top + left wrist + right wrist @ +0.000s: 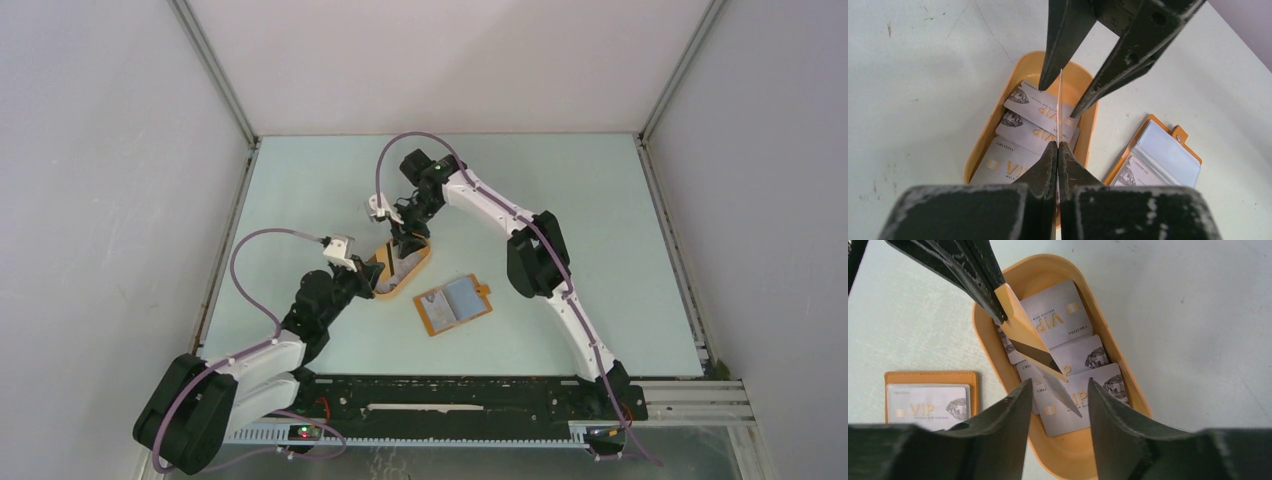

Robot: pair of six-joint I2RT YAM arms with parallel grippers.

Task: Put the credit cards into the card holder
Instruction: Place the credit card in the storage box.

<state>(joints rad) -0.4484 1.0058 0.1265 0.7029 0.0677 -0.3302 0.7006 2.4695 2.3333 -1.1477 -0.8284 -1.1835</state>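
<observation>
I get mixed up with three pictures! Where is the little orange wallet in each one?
Top view: the card holder lies open near the middle of the table.
Left wrist view: it is at the lower right, open.
Right wrist view: it is at the lower left, with a card in it.
Shared landmark: the oval orange tray of cards sits just beside it in all three.

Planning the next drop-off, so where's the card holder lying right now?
In the top view the card holder lies open on the table, just right of the orange tray and a little closer to the near edge.
</observation>
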